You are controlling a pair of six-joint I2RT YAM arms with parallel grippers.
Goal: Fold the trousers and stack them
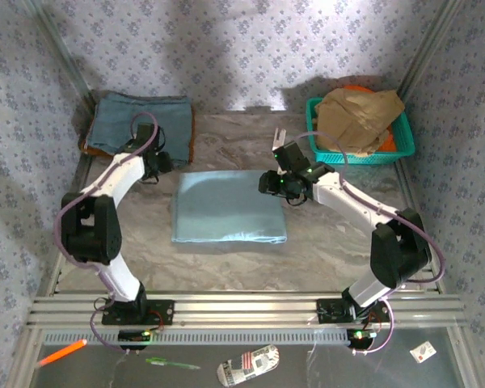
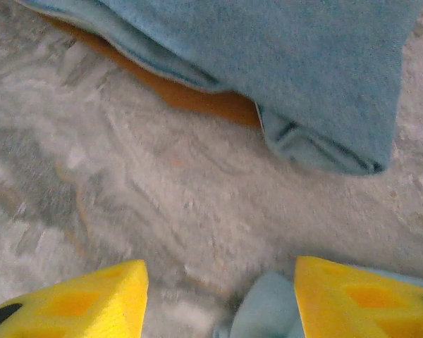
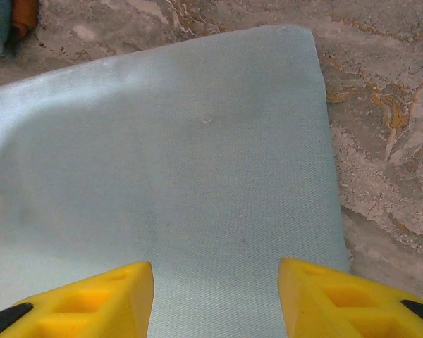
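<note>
The trousers (image 1: pixel 229 206), pale sky-blue, lie folded into a flat rectangle in the middle of the table. My left gripper (image 1: pixel 163 162) hovers just off their far left corner. In the left wrist view the left gripper (image 2: pixel 220 273) is open over bare table, and a small fold of the trousers (image 2: pixel 266 310) lies loose beside the right yellow finger (image 2: pixel 352 299). My right gripper (image 1: pixel 268 183) is at the trousers' far right corner. In the right wrist view the right gripper (image 3: pixel 215 273) is open, its yellow fingers apart above the smooth trousers (image 3: pixel 176 162), holding nothing.
A slate-blue denim garment (image 1: pixel 141 120) lies folded on a tan-brown garment (image 2: pixel 197 95) at the back left, close to my left gripper. A teal basket (image 1: pixel 404 137) with crumpled tan cloth stands at the back right. Metal frame posts line both sides.
</note>
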